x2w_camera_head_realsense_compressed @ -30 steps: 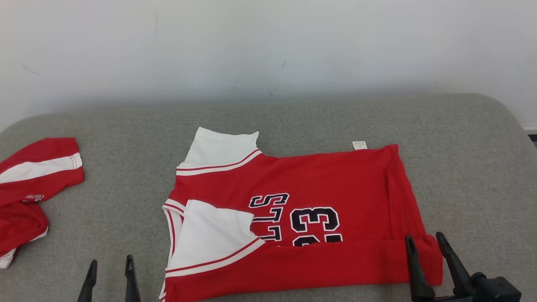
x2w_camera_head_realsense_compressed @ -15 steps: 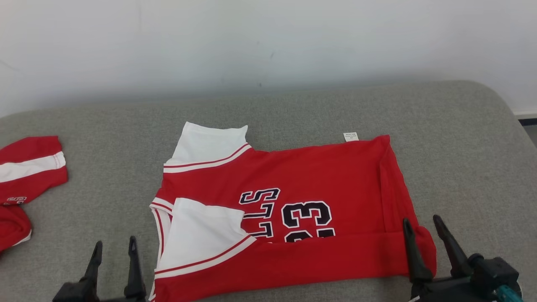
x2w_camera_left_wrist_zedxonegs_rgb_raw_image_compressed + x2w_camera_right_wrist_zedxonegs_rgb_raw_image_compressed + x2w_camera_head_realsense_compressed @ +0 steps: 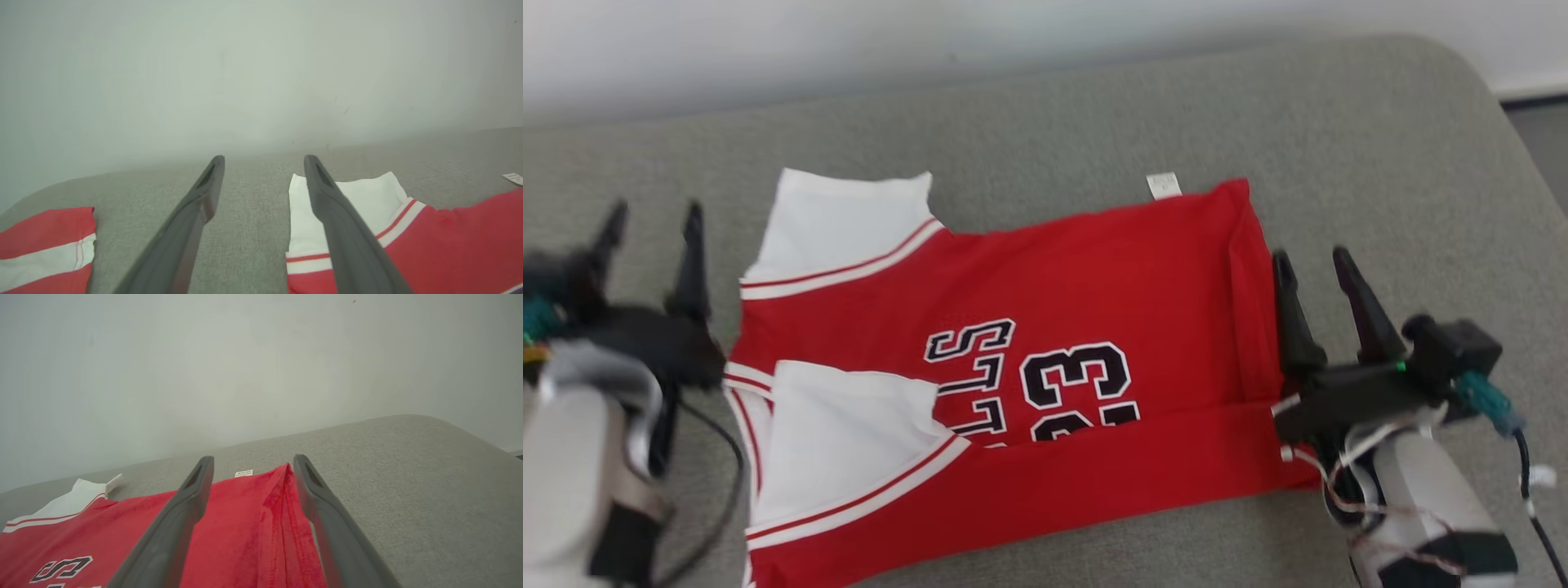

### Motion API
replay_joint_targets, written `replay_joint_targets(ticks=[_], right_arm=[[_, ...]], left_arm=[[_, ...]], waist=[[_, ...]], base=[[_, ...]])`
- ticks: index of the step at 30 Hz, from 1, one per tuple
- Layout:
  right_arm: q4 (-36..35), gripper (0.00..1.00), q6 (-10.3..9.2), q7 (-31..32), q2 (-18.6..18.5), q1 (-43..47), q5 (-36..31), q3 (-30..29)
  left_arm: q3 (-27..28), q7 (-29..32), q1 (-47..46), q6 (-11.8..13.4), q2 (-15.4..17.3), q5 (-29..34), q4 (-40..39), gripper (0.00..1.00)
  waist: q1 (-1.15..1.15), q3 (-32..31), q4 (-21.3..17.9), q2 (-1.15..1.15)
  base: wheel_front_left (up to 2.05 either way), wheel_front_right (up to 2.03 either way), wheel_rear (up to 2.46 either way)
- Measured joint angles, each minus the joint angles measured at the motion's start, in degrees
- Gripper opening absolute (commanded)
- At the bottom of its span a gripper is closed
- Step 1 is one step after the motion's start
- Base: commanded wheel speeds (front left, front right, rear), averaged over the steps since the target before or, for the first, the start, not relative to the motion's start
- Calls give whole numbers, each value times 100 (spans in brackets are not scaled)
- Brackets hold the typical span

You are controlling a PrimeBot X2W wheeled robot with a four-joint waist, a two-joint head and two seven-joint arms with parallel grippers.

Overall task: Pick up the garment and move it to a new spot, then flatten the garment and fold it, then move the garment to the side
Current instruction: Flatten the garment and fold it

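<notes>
A grey padded surface (image 3: 1054,106) is seen ahead of and beneath both grippers, backed by a pale wall (image 3: 849,33). The red garment (image 3: 1094,278), a jersey with white sleeves and dark lettering, is spread flat between the two grippers, its near edge folded over. A second red-and-white garment (image 3: 45,241) is seen in the left wrist view, well off to the outer side of the left gripper (image 3: 654,211). That gripper is held wide open and empty, just beside the far white sleeve (image 3: 841,220); its inner finger crosses in front of the sleeve. The right gripper (image 3: 1311,256) is likewise spread wide with nothing gripped, and the garment's creased side hem (image 3: 282,522) lies between its fingers; contact cannot be judged. A small white label (image 3: 1163,185) lies beyond its fingertips.
</notes>
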Motion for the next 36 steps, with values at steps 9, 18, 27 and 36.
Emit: replay_joint_targets(ticks=[9, 18, 27, 36], right_arm=[[463, 100, 0, -1, 112, -1223, 79, 294], [546, 100, 0, -1, 175, -1477, 94, 463], [668, 100, 0, -1, 121, -1466, 86, 493], [1048, 100, 0, -1, 74, -1681, 146, 682]], left_arm=[[-717, 1212, -1729, -8, 876, -918, 444, 100], [-1104, 2006, -2337, -9, 1096, -1199, 1281, 100], [-1458, 2282, -2417, -9, 1059, -1482, 1564, 100], [-1705, 2283, -2507, -9, 980, -1805, 1648, 0]], waist=[[1, 863, -404, 0], [0, 1380, -876, 1], [-2, 1415, -899, 0], [-2, 1351, -847, 0]], base=[[0, 0, 0], [0, 0, 0], [0, 0, 0], [0, 0, 0]])
